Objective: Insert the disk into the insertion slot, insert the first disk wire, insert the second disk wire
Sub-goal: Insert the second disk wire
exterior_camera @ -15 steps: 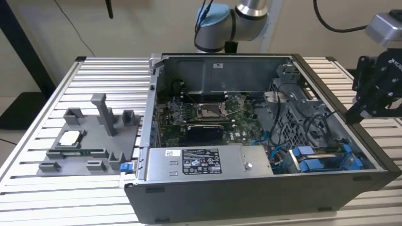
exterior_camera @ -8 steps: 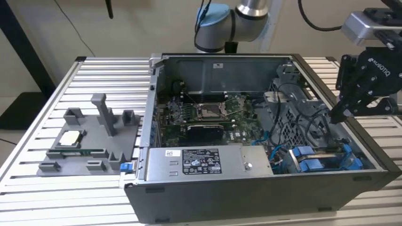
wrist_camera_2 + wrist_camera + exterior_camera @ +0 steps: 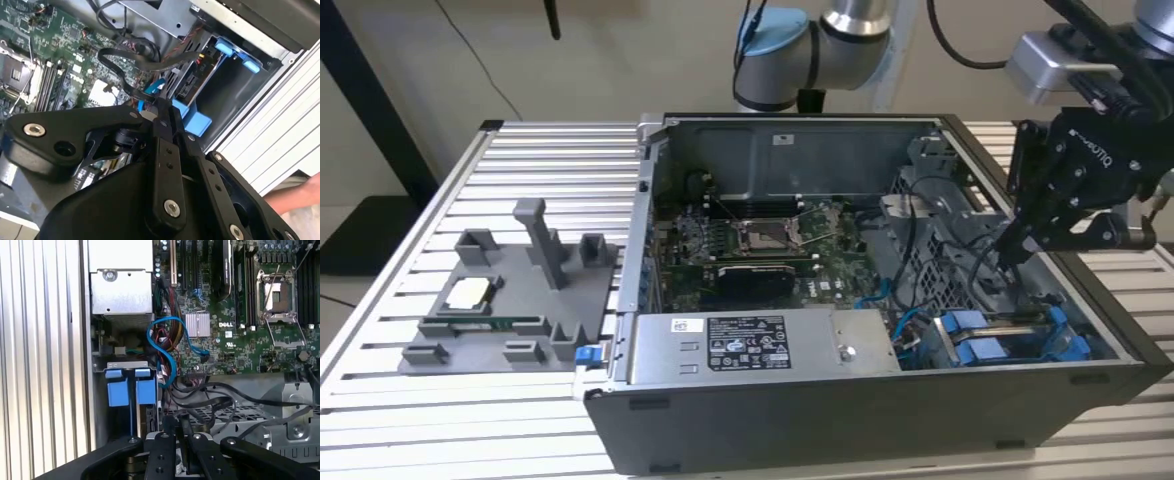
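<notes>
The disk sits inside the insertion slot (image 3: pixel 923 272), a grey bay with a mesh wall at the case's corner on the exterior view's right. The blue tabs of the disk's carrier (image 3: pixel 987 345) (image 3: pixel 127 390) (image 3: pixel 200 122) stick out of it. My gripper (image 3: pixel 1014 250) (image 3: pixel 162 107) (image 3: pixel 182 422) hangs just above the bay among the cables, fingers pressed together. A dark disk wire (image 3: pixel 122 75) loops from the board into the fingertips and seems pinched there. The wire's end is hidden by the fingers.
The open computer case (image 3: pixel 854 420) rests on a slatted aluminium table (image 3: pixel 520 150). Inside are the motherboard (image 3: pixel 747 240), a labelled power-supply box (image 3: pixel 747 345) and a blue cable (image 3: pixel 167 355). A grey fixture plate (image 3: pixel 507 290) lies on the exterior view's left. A person's hand (image 3: pixel 295 197) is nearby.
</notes>
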Controlling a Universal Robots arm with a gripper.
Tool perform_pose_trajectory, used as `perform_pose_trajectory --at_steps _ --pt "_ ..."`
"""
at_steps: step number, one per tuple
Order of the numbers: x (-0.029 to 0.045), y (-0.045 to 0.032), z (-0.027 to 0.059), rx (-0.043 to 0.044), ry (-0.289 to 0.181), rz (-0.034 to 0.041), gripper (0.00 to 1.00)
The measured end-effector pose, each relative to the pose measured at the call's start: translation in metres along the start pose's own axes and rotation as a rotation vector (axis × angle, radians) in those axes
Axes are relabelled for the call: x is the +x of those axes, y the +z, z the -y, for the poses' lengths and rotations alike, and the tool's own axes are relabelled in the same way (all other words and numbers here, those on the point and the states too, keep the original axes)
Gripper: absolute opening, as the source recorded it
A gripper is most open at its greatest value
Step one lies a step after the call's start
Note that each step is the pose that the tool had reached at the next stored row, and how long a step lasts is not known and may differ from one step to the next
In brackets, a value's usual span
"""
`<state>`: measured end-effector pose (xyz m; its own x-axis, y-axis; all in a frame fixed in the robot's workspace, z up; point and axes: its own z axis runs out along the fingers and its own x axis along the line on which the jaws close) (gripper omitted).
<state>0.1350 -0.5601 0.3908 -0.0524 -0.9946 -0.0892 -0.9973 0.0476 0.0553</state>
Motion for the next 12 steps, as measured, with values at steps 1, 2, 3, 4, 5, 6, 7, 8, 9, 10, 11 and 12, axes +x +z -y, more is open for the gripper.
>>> perform_pose_trajectory --at_steps 1,2,3,4,5,6,7,8,9,10,11,12 --pt "0.0002 0.0003 -0.0006 -0.0001 -0.001 -0.0008 0.16" --pt "0.0002 0.0005 -0.0010 0.0003 -0.004 -0.0038 0.16" --pt "0.0003 0.0008 -0.0013 0.0030 -0.007 -0.0085 0.16" --pt "0.0003 0.0012 -0.0017 0.0060 -0.010 -0.0120 0.16" --pt "0.0004 0.0015 -0.0025 0.0131 -0.011 -0.0133 0.16" --pt "0.0005 0.0018 -0.0040 0.0243 -0.013 -0.0141 0.16" --pt "0.0006 0.0022 -0.0056 0.0367 -0.014 -0.0141 0.16" --pt "0.0007 0.0025 -0.0072 0.0508 -0.015 -0.0138 0.16" --pt "0.0008 0.0029 -0.0092 0.0653 -0.016 -0.0134 0.16" --pt "0.0011 0.0034 -0.0118 0.0777 -0.017 -0.0130 0.16" --pt "0.0016 0.0039 -0.0149 0.0869 -0.018 -0.0127 0.16" --pt "0.0022 0.0044 -0.0184 0.0963 -0.019 -0.0125 0.16"
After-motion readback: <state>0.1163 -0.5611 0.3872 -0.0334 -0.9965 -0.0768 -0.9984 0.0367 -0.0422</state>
